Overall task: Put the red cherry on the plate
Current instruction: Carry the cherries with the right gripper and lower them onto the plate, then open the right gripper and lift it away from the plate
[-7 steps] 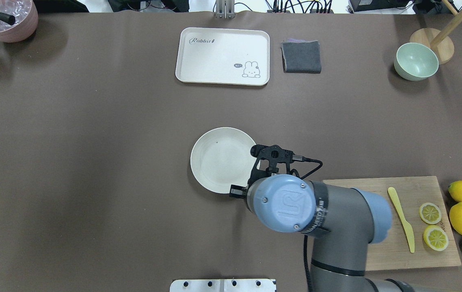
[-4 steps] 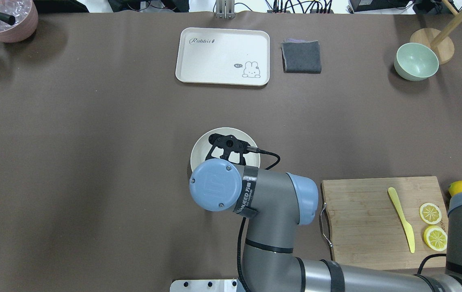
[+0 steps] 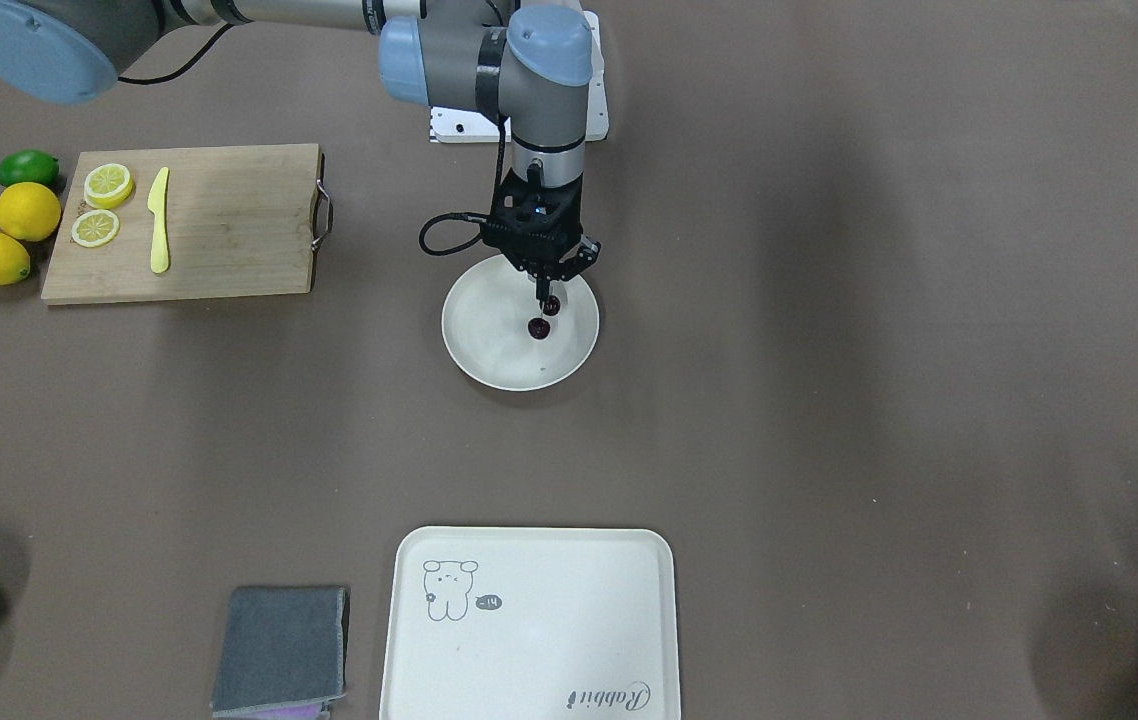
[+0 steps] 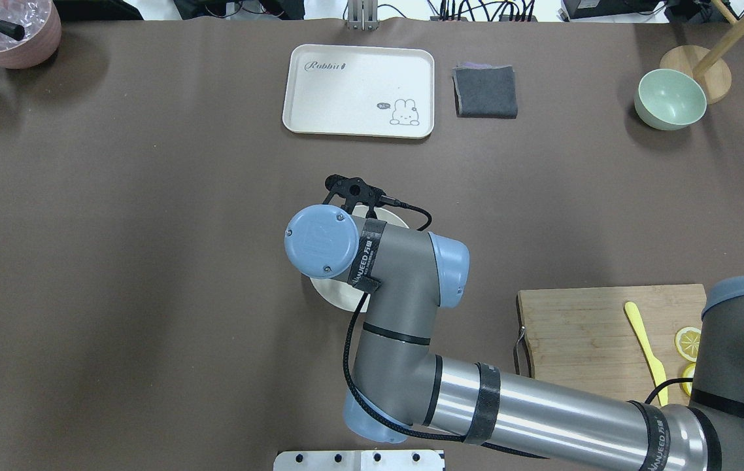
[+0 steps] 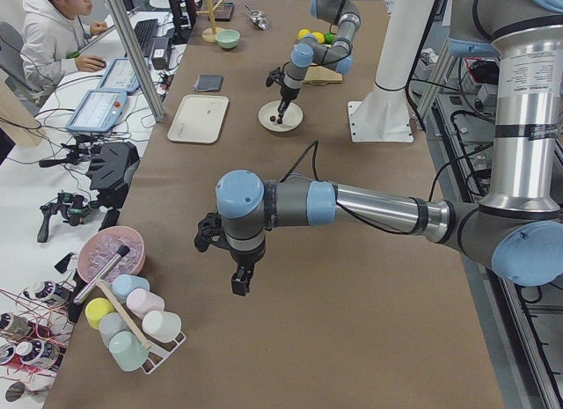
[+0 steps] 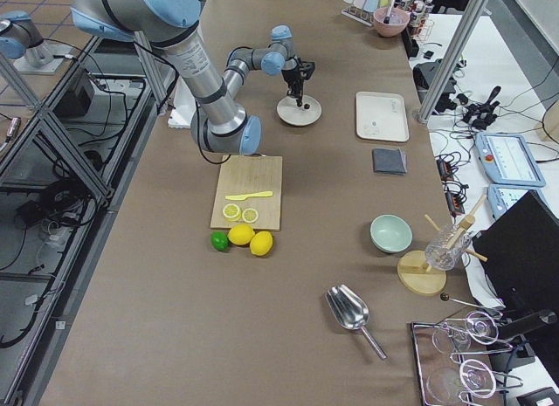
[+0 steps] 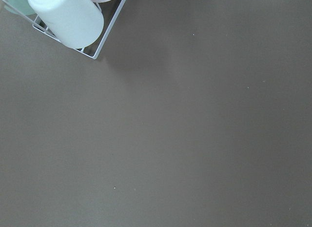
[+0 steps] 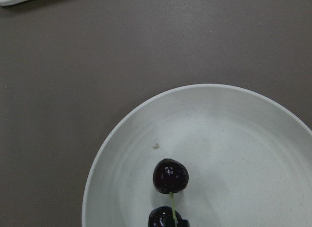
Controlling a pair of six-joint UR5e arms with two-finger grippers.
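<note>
The right hand (image 3: 542,290), closed on the stems, is holding the dark maroon cherry pair (image 3: 538,326) over the round off-white plate (image 3: 494,345); how open the left hand (image 5: 240,281) is, I cannot tell.

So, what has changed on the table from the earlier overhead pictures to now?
The right gripper moved from the right rim of the round off-white plate leftward and away from the robot, to above its middle. It holds the pair of dark maroon cherries by the stems over the plate; no release shows. The plate, the cream rectangular tray, the grey folded cloth and the pale green bowl stayed put.
</note>
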